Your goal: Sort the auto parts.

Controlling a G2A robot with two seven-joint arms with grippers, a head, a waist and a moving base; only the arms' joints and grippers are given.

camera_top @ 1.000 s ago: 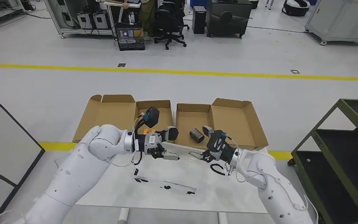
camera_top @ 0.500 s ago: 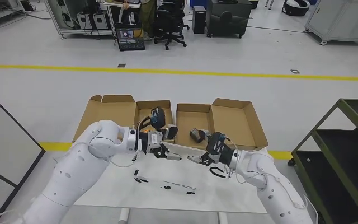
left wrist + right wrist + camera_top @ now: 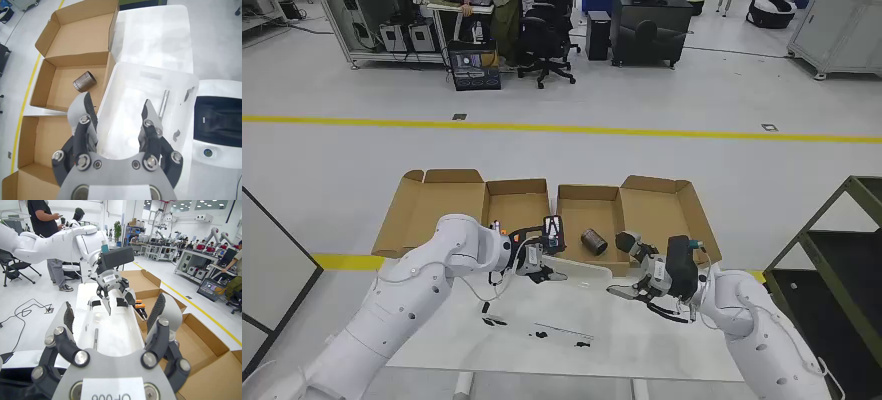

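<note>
Steel and slim, the shiny rod (image 3: 163, 103) is lying inside the translucent white plastic bin (image 3: 132, 72) on the surface. Your left pincer (image 3: 117, 98) and right pincer (image 3: 114, 302) are hanging apart at its opposite ends. You're best lowering one astride the rod's middle, closing squarely.

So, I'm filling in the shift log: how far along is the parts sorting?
Done: a metal cylinder lies in one cardboard box, and an orange-and-black part in the neighbouring box. In hand: nothing; the left gripper and right gripper hang open at opposite ends of the white tray. Left: a metal rod lying in the tray, not yet picked.
</note>
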